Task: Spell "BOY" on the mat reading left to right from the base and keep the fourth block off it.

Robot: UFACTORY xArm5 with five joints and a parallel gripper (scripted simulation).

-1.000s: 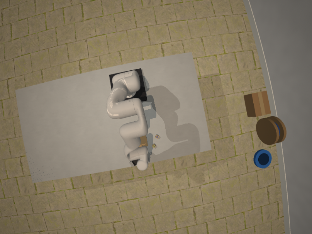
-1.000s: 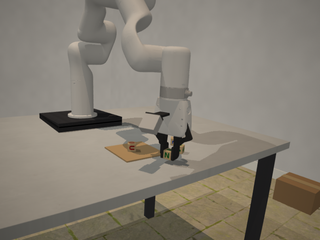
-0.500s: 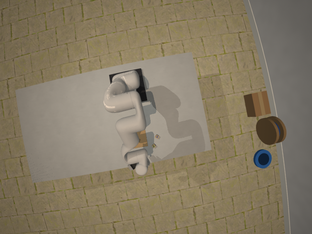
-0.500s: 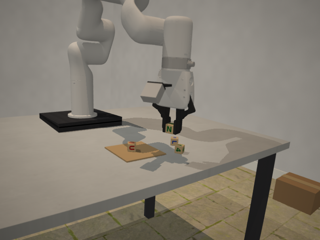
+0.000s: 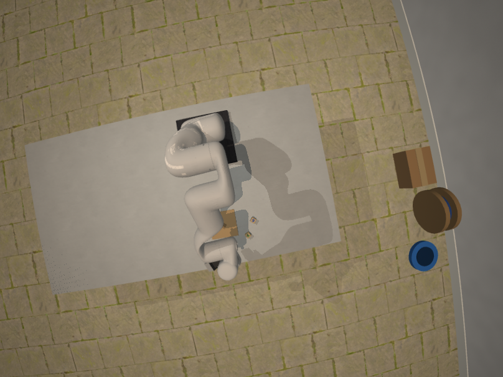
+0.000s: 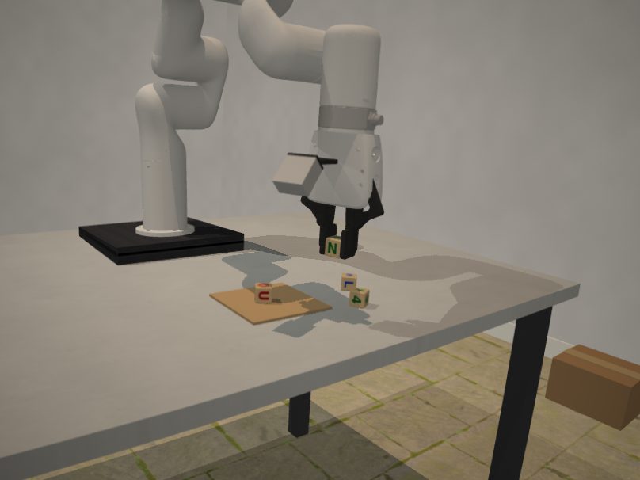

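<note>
In the exterior view my gripper (image 6: 339, 251) is shut on a wooden block (image 6: 333, 246) whose side face shows a green N, and holds it well above the table, past the mat's far right side. The tan mat (image 6: 269, 304) lies flat on the table. One block (image 6: 263, 292) with red letters on its faces sits on the mat's left part. Two blocks lie off the mat to its right: one with a blue L on its side (image 6: 348, 282) and one with a green 4 (image 6: 359, 297). From above, the arm hides the gripper and part of the mat (image 5: 226, 228); the two loose blocks (image 5: 253, 220) (image 5: 248, 234) show beside it.
The black base plate (image 6: 161, 238) stands at the back left of the table. The table's front right edge is close to the blocks. On the floor are a cardboard box (image 5: 414, 167), a brown spool (image 5: 436, 209) and a blue ring (image 5: 423, 255).
</note>
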